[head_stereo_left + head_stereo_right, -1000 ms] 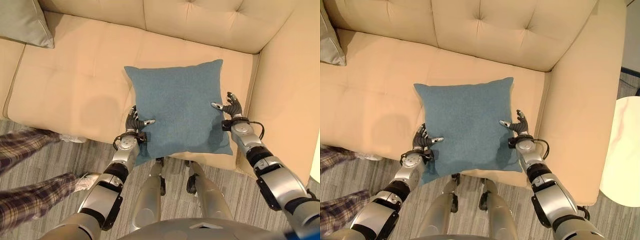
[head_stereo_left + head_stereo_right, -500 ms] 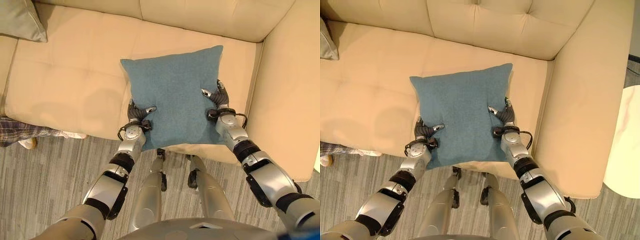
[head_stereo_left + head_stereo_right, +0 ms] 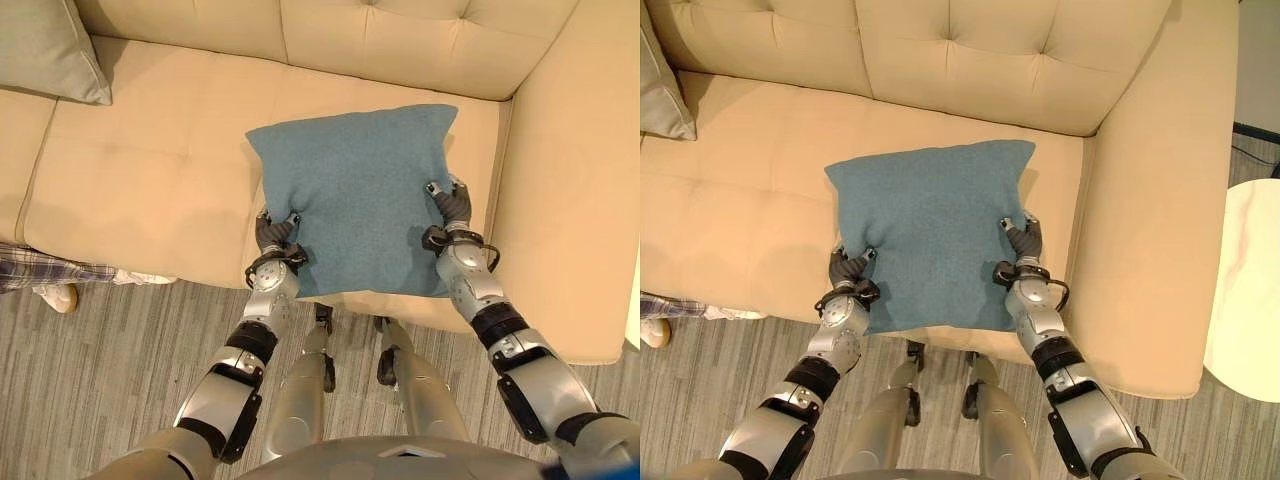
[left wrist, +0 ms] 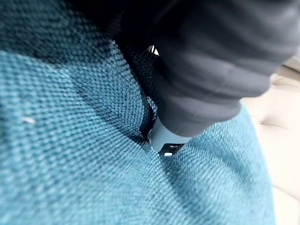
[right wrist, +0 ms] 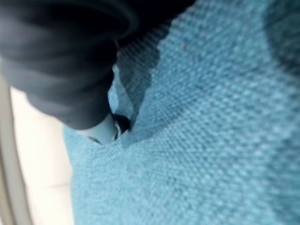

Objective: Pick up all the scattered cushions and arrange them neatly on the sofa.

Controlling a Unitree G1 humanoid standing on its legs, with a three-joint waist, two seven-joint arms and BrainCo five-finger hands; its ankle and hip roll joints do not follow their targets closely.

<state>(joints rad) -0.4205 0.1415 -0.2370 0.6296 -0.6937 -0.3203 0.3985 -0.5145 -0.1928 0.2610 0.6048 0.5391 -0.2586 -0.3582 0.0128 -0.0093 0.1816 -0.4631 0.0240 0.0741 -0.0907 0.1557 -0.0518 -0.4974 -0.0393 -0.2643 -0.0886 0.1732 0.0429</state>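
A blue cushion point(image 3: 355, 195) lies flat on the right half of the beige sofa's seat point(image 3: 150, 160), its front edge just short of the seat's front. My left hand point(image 3: 275, 232) grips its near-left edge, thumb pressed into the top. At the right edge my right hand point(image 3: 450, 205) holds it the same way. In the left wrist view the left hand point(image 4: 220, 70) digs into the blue cloth point(image 4: 70, 164). In the right wrist view the right hand point(image 5: 61, 70) dents the cloth point(image 5: 211, 140). A grey-green cushion point(image 3: 45, 45) leans at the sofa's far left.
The sofa's right armrest point(image 3: 570, 200) rises just beside my right hand. A person's plaid leg and shoe point(image 3: 45, 280) rest on the grey floor at the left. A white round table point(image 3: 1250, 290) stands right of the sofa.
Both hands have closed in from the cushion's sides and now pinch its edges. The person's legs have drawn back to the left. The camera has shifted a little.
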